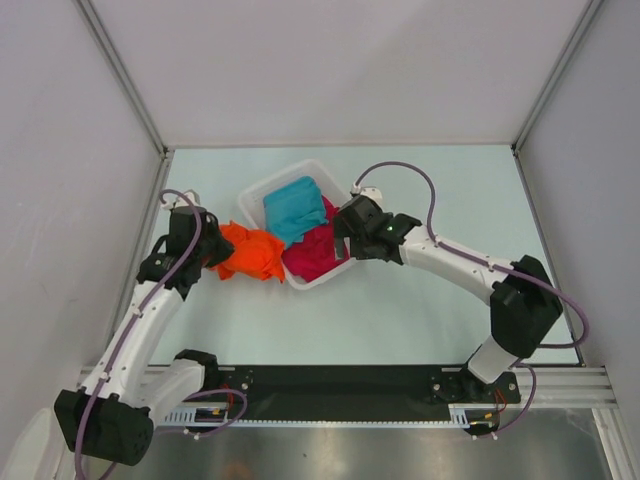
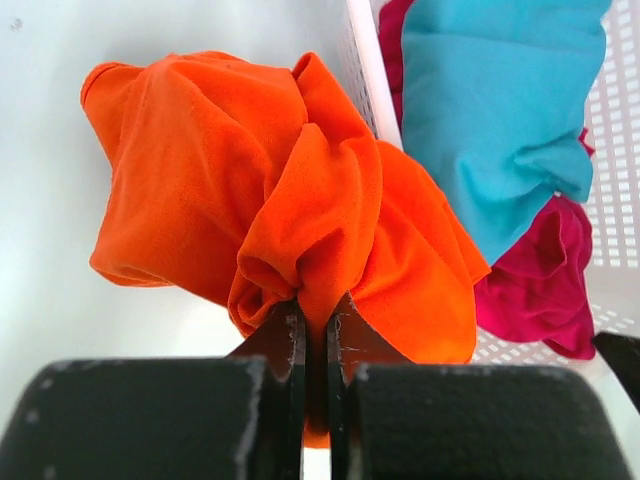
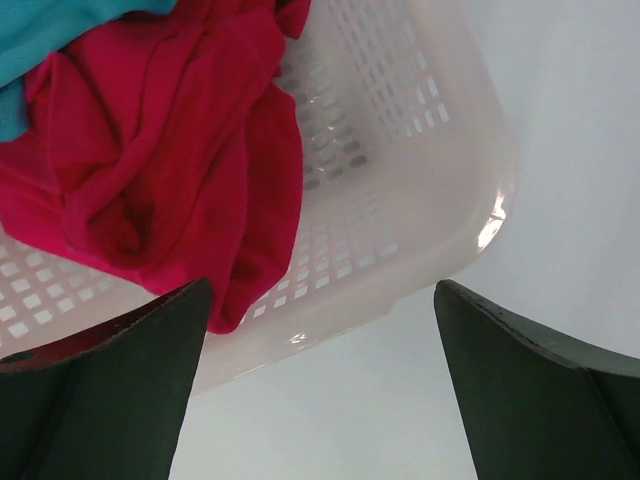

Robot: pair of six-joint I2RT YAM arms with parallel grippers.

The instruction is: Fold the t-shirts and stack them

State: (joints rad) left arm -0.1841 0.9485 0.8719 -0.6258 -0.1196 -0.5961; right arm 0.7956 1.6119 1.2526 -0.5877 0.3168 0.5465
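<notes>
pink tee (image 3: 150, 170) in wht basket (image 3: 420, 200)

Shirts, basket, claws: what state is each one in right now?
basket: upright, holding two shirts.
pink shirt: crumpled in basket.
teal shirt: crumpled in basket, atop pink shirt.
orange shirt: crumpled, outside basket, gripped.
left gripper: shut on orange shirt.
right gripper: open, empty.

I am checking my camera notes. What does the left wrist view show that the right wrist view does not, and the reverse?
Only the left wrist: the orange shirt, bunched outside the basket and pinched in the shut left pincer. Only the right wrist: the open right pincer, holding nothing. Both: the pink shirt, the teal shirt and the basket.
</notes>
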